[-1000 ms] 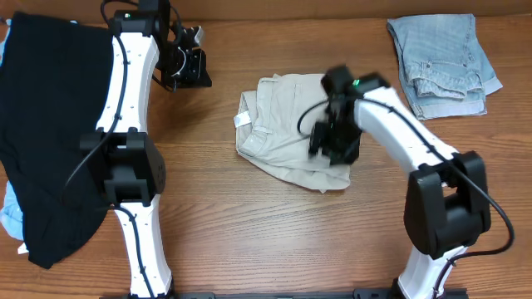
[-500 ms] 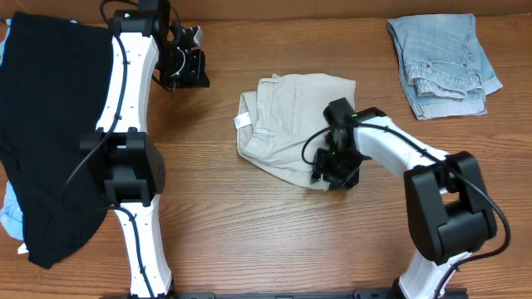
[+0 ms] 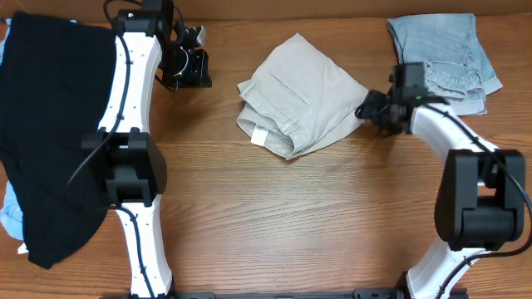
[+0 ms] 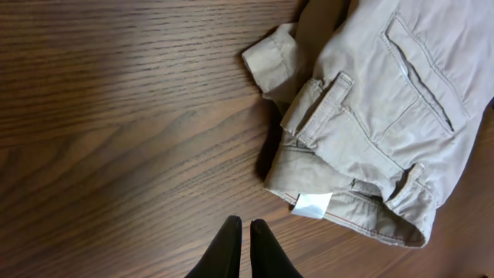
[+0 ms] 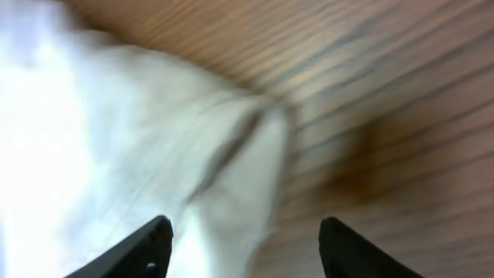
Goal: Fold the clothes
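The beige khaki shorts (image 3: 299, 95) lie crumpled in the middle of the table, with the white label (image 3: 259, 136) at their lower left. My right gripper (image 3: 371, 108) is open at the shorts' right corner. In the blurred right wrist view the cloth (image 5: 231, 177) lies between the spread fingers (image 5: 245, 235). My left gripper (image 3: 196, 68) is shut and empty, left of the shorts. In the left wrist view its fingertips (image 4: 245, 226) hover over bare wood near the shorts (image 4: 386, 100) and label (image 4: 312, 205). A black garment (image 3: 50, 124) lies at far left, and denim shorts (image 3: 445, 58) at top right.
A bit of light-blue cloth (image 3: 10, 218) peeks from under the black garment at the left edge. The denim shorts lie just behind my right arm. The wooden table (image 3: 291, 224) extends to the front.
My right gripper swept from the shorts' lower right edge out to the right and now stands open at their corner. The shorts were dragged and turned, and the label moved a little to the front right.
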`<state>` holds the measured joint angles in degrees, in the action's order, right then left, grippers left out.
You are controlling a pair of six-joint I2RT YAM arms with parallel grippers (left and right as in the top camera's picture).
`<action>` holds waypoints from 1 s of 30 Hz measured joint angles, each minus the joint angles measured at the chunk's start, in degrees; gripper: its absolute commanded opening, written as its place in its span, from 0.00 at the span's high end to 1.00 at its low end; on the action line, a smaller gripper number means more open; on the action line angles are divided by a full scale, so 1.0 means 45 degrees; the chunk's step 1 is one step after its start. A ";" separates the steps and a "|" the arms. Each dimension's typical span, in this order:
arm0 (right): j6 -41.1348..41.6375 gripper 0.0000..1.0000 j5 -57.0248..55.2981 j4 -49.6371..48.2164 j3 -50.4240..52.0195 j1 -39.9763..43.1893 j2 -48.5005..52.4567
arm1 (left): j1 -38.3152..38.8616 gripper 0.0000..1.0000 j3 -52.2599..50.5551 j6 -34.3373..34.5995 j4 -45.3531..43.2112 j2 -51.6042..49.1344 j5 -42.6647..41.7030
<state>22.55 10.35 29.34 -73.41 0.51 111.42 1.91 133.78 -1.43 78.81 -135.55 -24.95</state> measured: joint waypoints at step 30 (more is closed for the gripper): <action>0.6708 0.30 -0.2827 0.2045 0.0685 -0.5406 -0.0583 | -0.0005 0.87 0.0000 0.0000 -0.0039 0.0000 0.0937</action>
<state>52.73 -2.37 38.54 -70.32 -23.81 108.79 1.89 133.78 -1.43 78.63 -135.55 -20.73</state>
